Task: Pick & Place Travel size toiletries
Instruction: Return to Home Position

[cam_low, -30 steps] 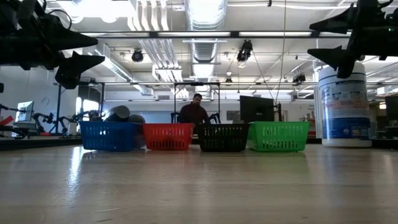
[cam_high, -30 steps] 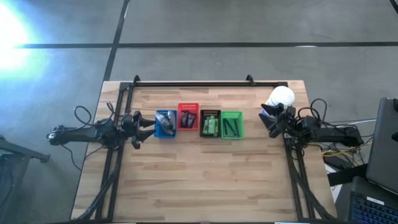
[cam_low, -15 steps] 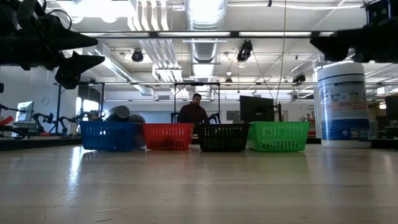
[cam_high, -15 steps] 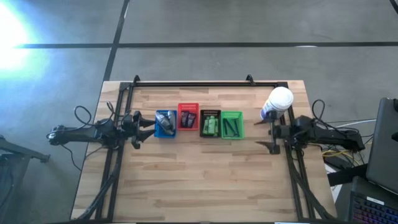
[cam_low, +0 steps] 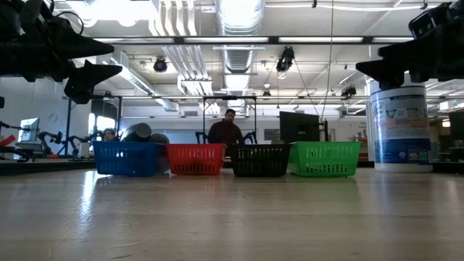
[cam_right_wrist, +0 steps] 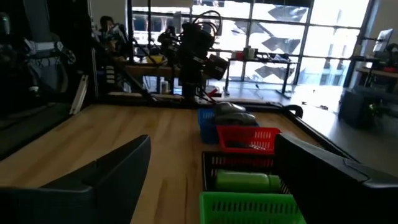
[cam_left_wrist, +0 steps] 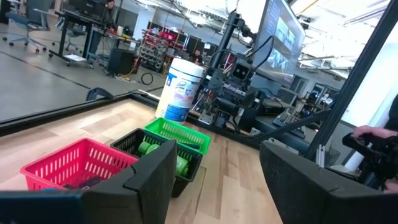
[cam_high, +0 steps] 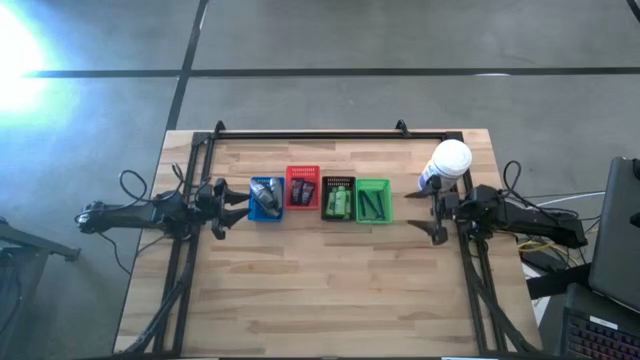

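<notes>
Claws gape empty, left claw (cam_left_wrist: 217, 150) and right claw (cam_right_wrist: 212, 143) flanking the row. Grey tubes (cam_high: 266, 195) in blue basket (cam_high: 252, 200), maroon packets (cam_high: 303, 190) in red basket (cam_high: 303, 170), green bottles (cam_high: 338, 205) in black basket (cam_high: 338, 180), black sticks (cam_high: 372, 205) in green basket (cam_high: 373, 183), long axes roughly near-far. Likely light, slick; pinch mid-body across width.

L gripper (cam_high: 234, 197) open, arm reaching inward; R gripper (cam_high: 425, 213) open too, seemingly level.
</notes>
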### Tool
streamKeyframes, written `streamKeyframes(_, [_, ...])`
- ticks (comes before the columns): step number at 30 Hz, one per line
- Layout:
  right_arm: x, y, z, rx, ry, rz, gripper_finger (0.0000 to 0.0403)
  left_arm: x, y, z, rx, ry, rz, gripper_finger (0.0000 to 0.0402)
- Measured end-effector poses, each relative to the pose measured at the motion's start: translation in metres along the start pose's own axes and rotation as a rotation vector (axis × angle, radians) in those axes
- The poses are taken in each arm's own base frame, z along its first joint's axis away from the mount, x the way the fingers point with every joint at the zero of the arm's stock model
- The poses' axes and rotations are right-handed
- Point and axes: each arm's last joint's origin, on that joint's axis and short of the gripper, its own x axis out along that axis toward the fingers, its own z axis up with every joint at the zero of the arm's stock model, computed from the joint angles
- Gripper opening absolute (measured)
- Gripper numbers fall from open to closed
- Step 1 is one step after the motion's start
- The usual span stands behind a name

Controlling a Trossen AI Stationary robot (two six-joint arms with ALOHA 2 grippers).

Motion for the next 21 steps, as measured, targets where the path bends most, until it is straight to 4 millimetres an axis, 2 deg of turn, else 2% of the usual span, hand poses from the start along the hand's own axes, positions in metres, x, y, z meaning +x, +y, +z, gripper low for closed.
streamKeyframes(21, [0.0006,-0.0006,-0.001,0.029,0.012,-0.02,0.0281,0.0,-0.0001,0.0002,0.0,-0.002,-0.001,0.0236])
